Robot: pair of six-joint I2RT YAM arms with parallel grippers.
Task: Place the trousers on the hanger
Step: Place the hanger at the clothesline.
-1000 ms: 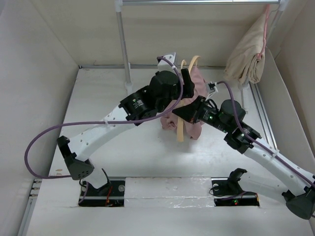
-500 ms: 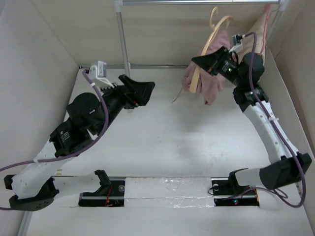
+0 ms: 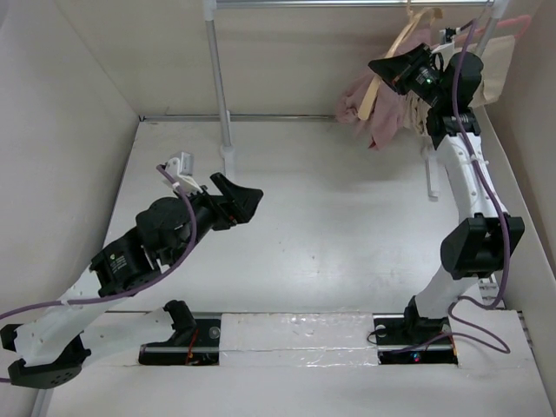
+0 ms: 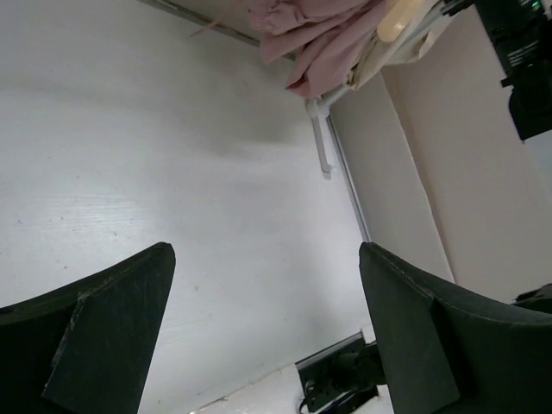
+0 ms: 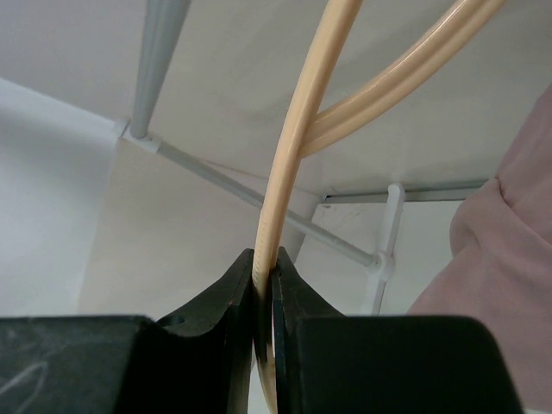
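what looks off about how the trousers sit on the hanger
The trousers hang in a bunched, lopsided clump rather than draped evenly, and the hanger is tilted, pinched in the right pincer.

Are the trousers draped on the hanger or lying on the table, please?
Draped: the trousers hang from the hanger, held up by the right gripper.

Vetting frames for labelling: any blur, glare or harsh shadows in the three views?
Top view: even light, sharp, only soft shadows on the table. Left wrist view: left hand dark and soft-edged up close, table bright but not blown out. Right wrist view: hanger crisp in the right hand, trousers at the edge look soft.
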